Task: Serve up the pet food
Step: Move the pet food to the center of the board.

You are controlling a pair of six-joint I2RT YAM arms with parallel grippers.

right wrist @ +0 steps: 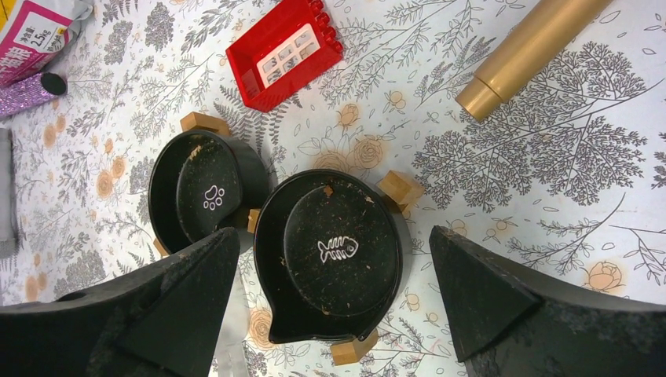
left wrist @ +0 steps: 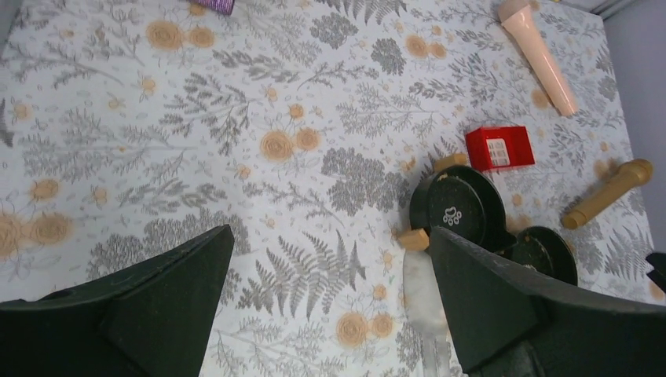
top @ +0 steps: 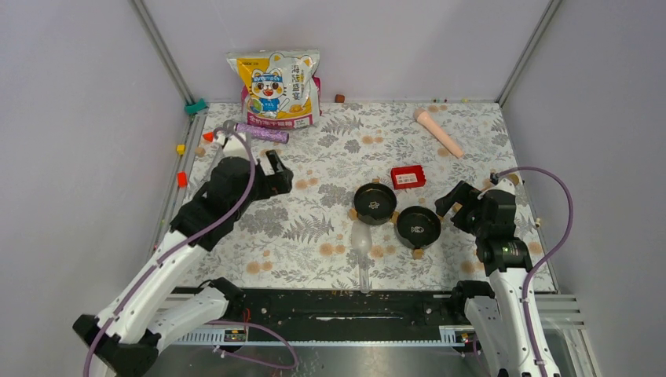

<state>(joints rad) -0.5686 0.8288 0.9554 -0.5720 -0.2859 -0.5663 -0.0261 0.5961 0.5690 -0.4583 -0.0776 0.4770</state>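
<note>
While both arms are hovering over the flower-printed tablecloth [top: 314,157], nothing is being held. The left claw [left wrist: 330,230] is standing spread wide above bare cloth, and the right claw [right wrist: 334,232] is gaping likewise, hanging just to the right of two round black bowls.

The pet food is not showing loose anywhere. It is presumably sitting inside the yellow, white and pink plastic bag with the cartoon cat [top: 275,88], which is leaning upright against the back wall, well apart from the bowls. Whether that bag is open at the top I cannot tell.

The paw-print bowl [right wrist: 200,196] and the fish-bone bowl [right wrist: 334,251] are touching each other near the table's middle. Small tan wooden blocks [right wrist: 399,188] are ringing them, and both are carrying only crumbs. A clear plastic scoop [top: 361,250] is lying just in front of them, its handle pointing toward the arm bases.

Serving is, by my reading, only beginning. The left arm is sitting nearer the bag, so it is the sensible one to be reaching back. It should be pinching the bag high on one side so that nothing is spilling on the way. The purple glittery tube [top: 263,133] lying just before the bag is worth steering around. The right arm is well placed for taking the scoop by its handle. Pouring wants to be going slow and low, since the bowls are looking shallow and kibble is likely to be bouncing out.
</note>
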